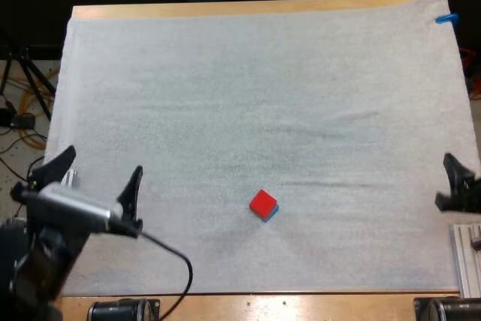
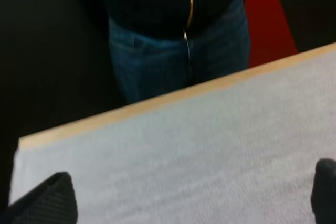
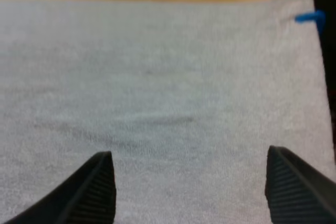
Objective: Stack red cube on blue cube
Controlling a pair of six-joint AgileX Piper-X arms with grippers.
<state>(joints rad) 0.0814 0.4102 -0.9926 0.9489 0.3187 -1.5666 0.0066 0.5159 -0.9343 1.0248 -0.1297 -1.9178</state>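
The left gripper [image 1: 104, 162] points forward, jaws wide and empty. The right gripper [image 3: 189, 153] is wide too. Between them, the red cube [image 1: 262, 201] seems to sit on the blue cube [image 1: 272, 213].

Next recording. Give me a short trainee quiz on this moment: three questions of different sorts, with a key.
1. True or false: the small red cube sits on top of the small blue cube.
2. The black-fingered left gripper is: A) shut on the red cube; B) open, clear of both cubes; C) shut on nothing.
3. Fill in: beyond the far edge of the wooden table stands a ____.
Key: 1 true; 2 B; 3 person.
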